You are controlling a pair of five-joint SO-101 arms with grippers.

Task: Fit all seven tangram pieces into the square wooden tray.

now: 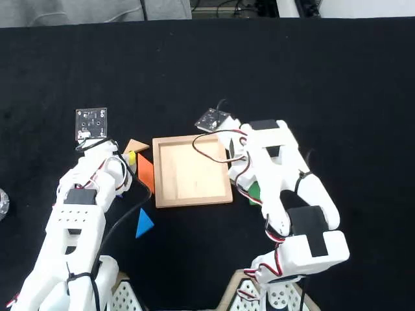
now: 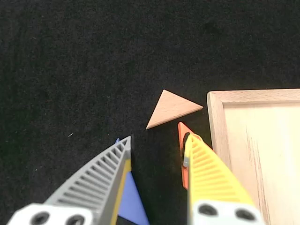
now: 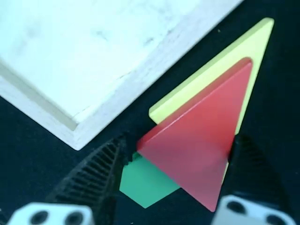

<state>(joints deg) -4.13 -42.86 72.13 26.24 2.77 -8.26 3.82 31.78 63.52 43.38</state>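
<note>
Locate the black table (image 1: 337, 84) first; everything rests on it. The left arm (image 1: 74, 220) and the right arm (image 1: 292, 194) flank the square wooden tray (image 1: 192, 203), which lies flat at the centre. Every piece in view lies on the table outside the tray.

Check the right gripper (image 3: 180, 143) beside the tray's right edge. Its jaws are closed on the red triangle (image 3: 201, 150), one black finger against each side. The red triangle overlaps a yellow triangle (image 3: 234, 61) and a green piece (image 3: 145, 183), both just beside the tray's corner.

Check the left gripper (image 2: 159, 138) beside the tray's left edge. Its jaws stand partly open, one grey finger (image 2: 101, 180) and one yellow finger (image 2: 211, 178), with nothing between them.
- The orange piece (image 2: 182, 157) lies along the tray's left wall, partly under the yellow finger.
- The tan triangle (image 2: 171, 108) lies flat just beyond the fingertips, near the tray's far-left corner but apart from it.
- A blue piece (image 2: 133, 204) shows under the grey finger.

Note the blue triangle (image 1: 143, 223) near the tray's near-left corner, apart from the rim. You cannot tell whether it is the blue piece under the grey finger.
</note>
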